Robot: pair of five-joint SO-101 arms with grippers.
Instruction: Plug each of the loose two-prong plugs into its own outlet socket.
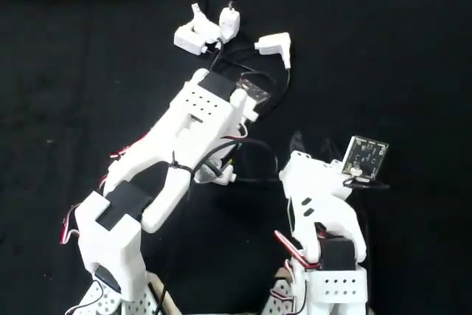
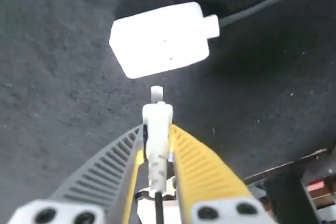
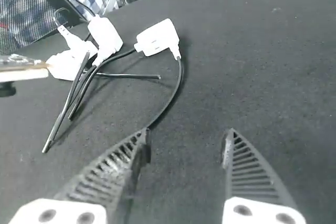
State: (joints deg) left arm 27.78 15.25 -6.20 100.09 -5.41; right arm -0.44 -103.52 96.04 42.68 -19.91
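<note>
My left gripper is shut on a small white two-prong plug, whose prong end points at a white outlet socket a short gap ahead. In the high view that socket lies on the black cloth just beyond the left gripper, with a black cord curving off it. My right gripper stands open low over bare cloth, nothing between its fingers. Farther off it sees a different socket. The right arm sits folded at the front right.
Two more white plug-and-socket pieces lie at the back with black cords running off the table's far edge. A small white piece on a looping black cable rests beside the left arm. Open black cloth spreads right and left.
</note>
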